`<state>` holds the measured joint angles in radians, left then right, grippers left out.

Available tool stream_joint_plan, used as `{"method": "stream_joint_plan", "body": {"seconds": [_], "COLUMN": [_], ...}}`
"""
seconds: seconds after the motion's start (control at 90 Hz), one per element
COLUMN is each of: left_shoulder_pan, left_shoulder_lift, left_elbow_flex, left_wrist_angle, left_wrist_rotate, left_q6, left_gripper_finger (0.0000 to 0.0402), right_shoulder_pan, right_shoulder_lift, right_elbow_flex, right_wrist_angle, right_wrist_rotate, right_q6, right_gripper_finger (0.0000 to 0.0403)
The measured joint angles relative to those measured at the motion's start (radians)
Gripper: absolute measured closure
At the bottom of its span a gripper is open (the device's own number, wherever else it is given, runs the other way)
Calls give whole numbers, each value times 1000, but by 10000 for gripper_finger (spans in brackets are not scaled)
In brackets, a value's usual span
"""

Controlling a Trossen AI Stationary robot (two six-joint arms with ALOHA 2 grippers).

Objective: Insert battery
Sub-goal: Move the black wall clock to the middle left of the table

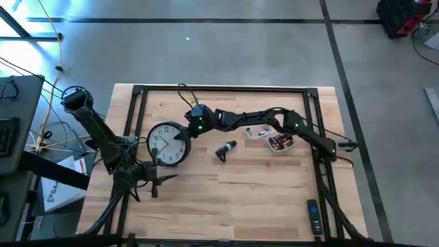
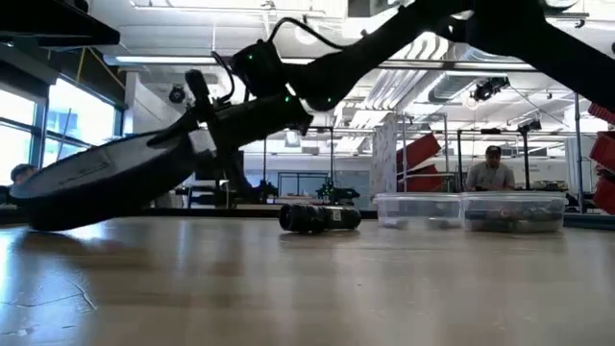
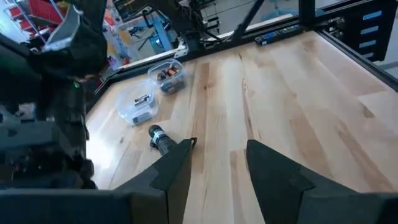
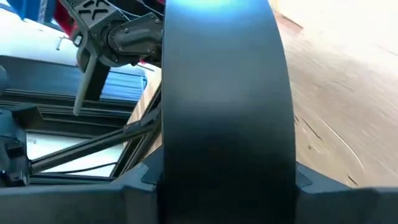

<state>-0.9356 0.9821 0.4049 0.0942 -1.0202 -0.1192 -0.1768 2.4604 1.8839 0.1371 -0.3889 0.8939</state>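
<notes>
Two claws are on your surface, and only one has a load. Your right claw is clamped on the rim of the wall clock, gripping it at about the two o'clock edge of the dial. The low view shows the clock tipped, its far edge raised by the claw and its near edge down on the wood. In the right wrist view the black rim fills the space between the fingers.

Your left claw sits low at about seven o'clock from the clock, fingers spread apart and holding nothing; its wrist view shows the two fingers parted over bare wood.

At three o'clock from the clock lies a small dark cylinder, possibly the battery or a holder for it, just apart from the clock. Farther out the same way stand two clear plastic tubs holding small parts. A remote lies by the right front frame.
</notes>
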Motion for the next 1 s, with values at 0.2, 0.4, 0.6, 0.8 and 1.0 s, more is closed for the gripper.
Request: {"method": "stream_joint_plan", "body": {"seconds": [0.2,0.4,0.6,0.8,1.0], "left_shoulder_pan": [0,0,0,0,-1], "left_shoulder_lift": [0,0,0,0,0], "left_elbow_flex": [0,0,0,0,0], "left_wrist_angle": [0,0,1,19,32], "left_wrist_rotate": [0,0,0,2,21], "left_q6": [0,0,0,17,27], "left_gripper_finger": [266,266,266,266,266], "right_shoulder_pan": [0,23,57,46,27], "right_shoulder_lift": [16,16,16,16,16], "right_elbow_flex": [0,0,0,0,0], "right_wrist_angle": [12,39,-20,-28,-93], "right_wrist_rotate": [72,111,161,206,222], "right_q6": [-45,-127,-318,-392,-313], "right_gripper_finger": [173,117,91,75,73]}}
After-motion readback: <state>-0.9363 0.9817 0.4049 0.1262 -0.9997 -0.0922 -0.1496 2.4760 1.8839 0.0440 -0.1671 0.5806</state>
